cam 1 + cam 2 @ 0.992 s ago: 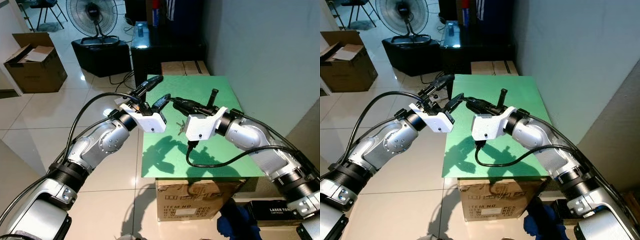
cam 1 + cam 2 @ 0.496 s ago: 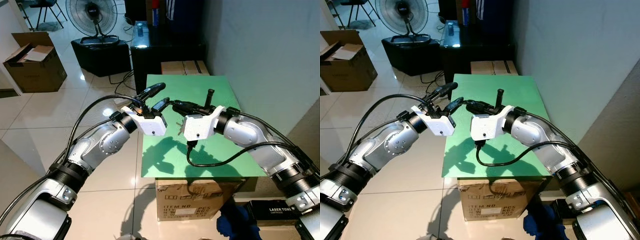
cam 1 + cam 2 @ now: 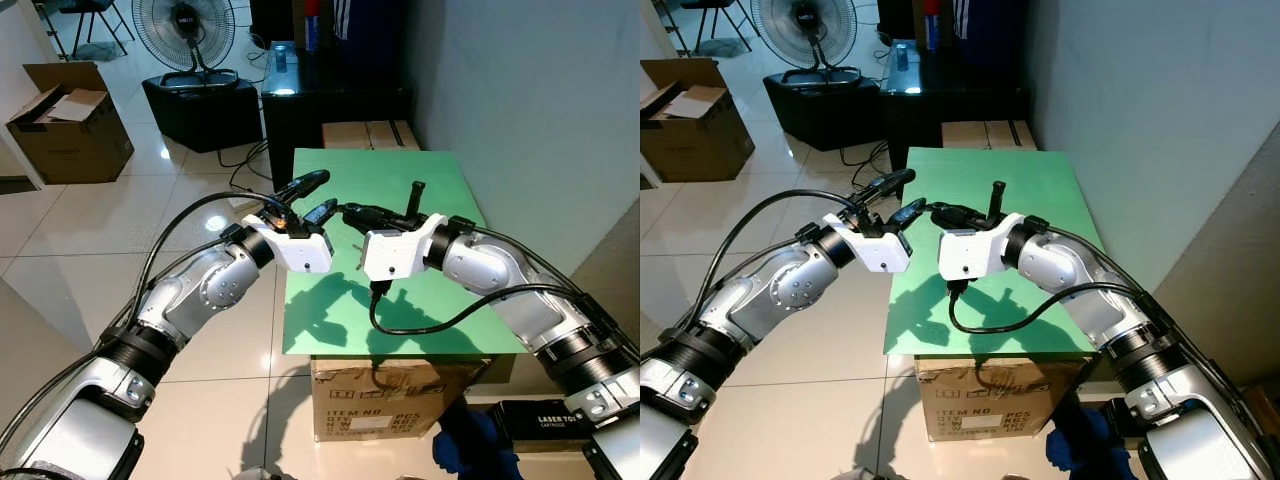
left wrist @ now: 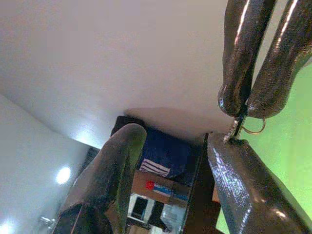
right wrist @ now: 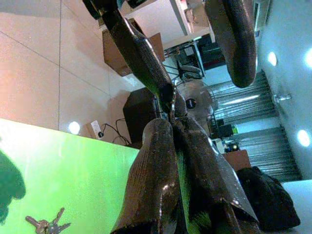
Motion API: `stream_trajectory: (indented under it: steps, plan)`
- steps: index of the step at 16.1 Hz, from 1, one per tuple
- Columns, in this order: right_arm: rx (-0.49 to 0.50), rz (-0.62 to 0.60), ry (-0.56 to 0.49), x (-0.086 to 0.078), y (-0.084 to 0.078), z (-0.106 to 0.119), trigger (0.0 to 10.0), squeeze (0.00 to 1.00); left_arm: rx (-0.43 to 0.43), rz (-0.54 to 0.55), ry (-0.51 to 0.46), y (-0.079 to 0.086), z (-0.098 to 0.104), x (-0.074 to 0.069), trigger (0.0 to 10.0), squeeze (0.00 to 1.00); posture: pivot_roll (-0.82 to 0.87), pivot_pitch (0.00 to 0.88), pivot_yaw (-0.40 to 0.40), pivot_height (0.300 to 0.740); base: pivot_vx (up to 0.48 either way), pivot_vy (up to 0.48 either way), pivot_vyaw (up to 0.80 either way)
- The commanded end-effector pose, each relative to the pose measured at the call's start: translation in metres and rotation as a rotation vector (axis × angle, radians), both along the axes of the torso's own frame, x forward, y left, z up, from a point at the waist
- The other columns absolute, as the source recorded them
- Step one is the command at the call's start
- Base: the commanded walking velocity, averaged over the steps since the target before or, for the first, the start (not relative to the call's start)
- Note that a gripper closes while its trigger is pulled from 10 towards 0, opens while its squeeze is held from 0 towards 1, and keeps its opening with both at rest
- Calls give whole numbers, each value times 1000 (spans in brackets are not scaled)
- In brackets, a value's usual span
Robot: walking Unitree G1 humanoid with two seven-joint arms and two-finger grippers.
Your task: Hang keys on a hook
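Keys point(image 3: 361, 252): frame centre, lying on the green bench point(image 3: 400, 330) below the closed right gripper point(image 3: 347, 210). Left gripper point(image 3: 318, 196) open alongside. Light, rigid, lying still; best held by the ring.

I see both grippers crowded tip to tip above the green table point(image 3: 440, 320): the right gripper point(image 3: 352, 211), fingers pressed together, meets the tip of one finger of the left gripper point(image 3: 312, 196), so neither has room to swing inward. A black upright peg point(image 3: 414, 194) is part of the right gripper and moves with it. The wall point(image 3: 540, 110) closes off the table's right edge. The near half of the tabletop lies bare under the arms, except the right arm's looping cable point(image 3: 420, 322).
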State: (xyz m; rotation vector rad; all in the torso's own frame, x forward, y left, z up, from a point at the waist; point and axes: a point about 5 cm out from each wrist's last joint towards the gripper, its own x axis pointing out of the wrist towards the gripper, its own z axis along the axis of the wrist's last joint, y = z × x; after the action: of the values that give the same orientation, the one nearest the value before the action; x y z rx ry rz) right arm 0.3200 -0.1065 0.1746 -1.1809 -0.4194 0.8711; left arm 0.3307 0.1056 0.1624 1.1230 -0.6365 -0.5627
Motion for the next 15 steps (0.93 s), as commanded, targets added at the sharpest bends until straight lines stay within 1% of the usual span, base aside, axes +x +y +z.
stream_trajectory:
  steps: [1,2,3,6,7,10,11,12,13,15]
  plan:
    - [45,-30,-6,0,-6,4,10000,0,-11,21,32,4,-2,1,10000,0,-134,0,35,740,0,0,0]
    - [49,-38,-6,0,-8,4,10000,0,-12,32,38,7,-3,2,10000,0,-134,0,36,740,0,0,0]
    - [83,-56,-20,0,-15,6,10000,0,-26,55,49,11,-3,4,10000,0,-136,0,42,740,0,0,0]
    - [222,-72,-53,1,-22,23,10000,0,-100,68,73,14,1,6,10000,0,-136,0,44,740,0,0,0]
    - [223,-72,-57,1,-23,24,10000,0,-102,67,78,15,1,6,10000,0,-135,0,44,740,0,0,0]
    - [186,-59,-29,3,-20,19,10000,0,-64,45,76,12,2,5,10000,0,-132,0,42,740,0,0,0]
    - [151,-1,37,0,-11,12,10000,0,-20,37,61,10,1,5,10000,0,-132,0,43,740,0,0,0]
    - [104,48,105,-3,-5,5,10000,0,6,32,50,9,1,5,10000,0,-130,0,43,740,0,0,0]
    - [66,67,105,-4,-3,4,10000,0,14,31,45,9,2,5,10000,0,-130,0,43,740,0,0,0]
    - [21,89,61,-2,-1,7,10000,0,16,34,45,10,3,6,10000,0,-127,0,37,740,0,0,0]
